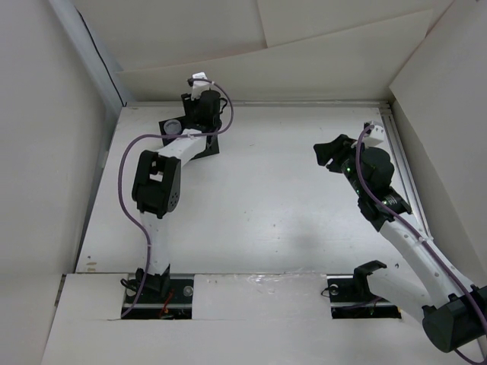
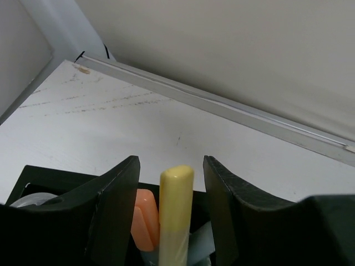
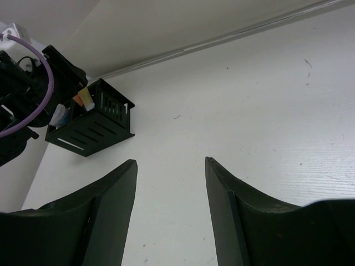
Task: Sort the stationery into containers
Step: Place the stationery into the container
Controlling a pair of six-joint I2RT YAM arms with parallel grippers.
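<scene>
At the table's (image 1: pixel 266 205) far left corner, our left gripper (image 2: pixel 171 162) wide astride the upright yellow marker (image 2: pixel 176 205), orange marker (image 2: pixel 143 219) just beside it in the black organizer (image 2: pixel 50 176), our right gripper (image 3: pixel 169 166) wide, empty, well apart.

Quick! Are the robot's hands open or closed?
Left gripper: open around the yellow marker, not touching it.
Right gripper: open, holding nothing.

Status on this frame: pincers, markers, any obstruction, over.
Left pincer open, straddling short yellow marker stick standing in black slotted organizer box, orange marker beside it. Right pincer open, empty, over white table. No obstruction seen.
</scene>
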